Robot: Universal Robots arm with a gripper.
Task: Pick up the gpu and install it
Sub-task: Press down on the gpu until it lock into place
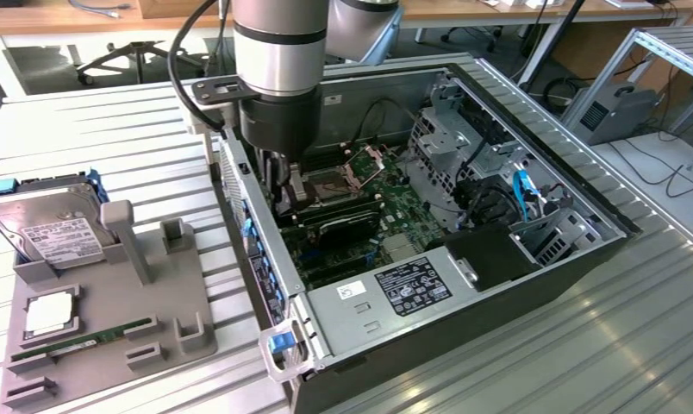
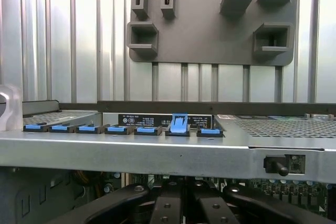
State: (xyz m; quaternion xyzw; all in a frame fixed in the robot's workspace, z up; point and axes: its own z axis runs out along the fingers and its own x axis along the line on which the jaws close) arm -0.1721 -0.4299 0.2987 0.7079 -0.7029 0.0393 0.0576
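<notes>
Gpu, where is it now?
In the exterior view, the gpu sits inside the open computer case, on the green motherboard, just beside the tool.

Robotics lab/workshop: slatted aluminium surface [image 1: 82, 129], open PC case [image 1: 439, 224] under the arm, grey parts fixture [image 1: 105, 328], aluminium-profile frame [image 1: 657, 52], office chairs [image 1: 128, 56] and cables behind.

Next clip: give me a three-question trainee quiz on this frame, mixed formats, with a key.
1. True or false: the gripper is down inside the open computer case.
2. The hard drive sits on the gray fixture tray at the exterior view's: A) left B) right
3. Fill in: in the wrist view, one blue ____ along the case's rear edge stands raised.

Key: 1 true; 2 A; 3 latch
</notes>
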